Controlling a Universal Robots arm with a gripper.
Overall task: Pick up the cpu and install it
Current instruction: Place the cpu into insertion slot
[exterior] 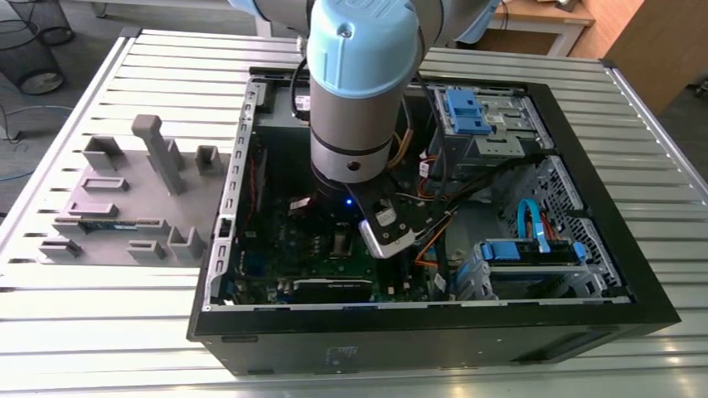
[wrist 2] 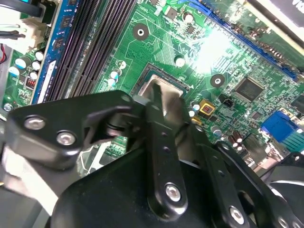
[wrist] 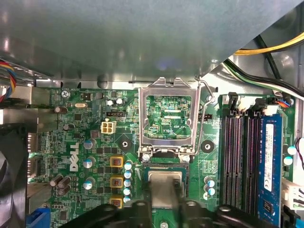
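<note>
gripper [wrist: 164, 194] sits low inside the case, 2 fingers closing over the cpu [wrist: 164, 183] at the socket [wrist 2: 159, 72], hinged load plate [wrist: 167, 116] open just beyond the fingertips, memory slots [wrist: 240, 161] alongside, cables [exterior: 437, 199] near the wrist.

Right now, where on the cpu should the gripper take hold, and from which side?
Best by two opposite edges of the cpu, coming straight down from above. It is a flat square lying level, its top smooth metal, and the open socket frame stands up along one edge.
</note>
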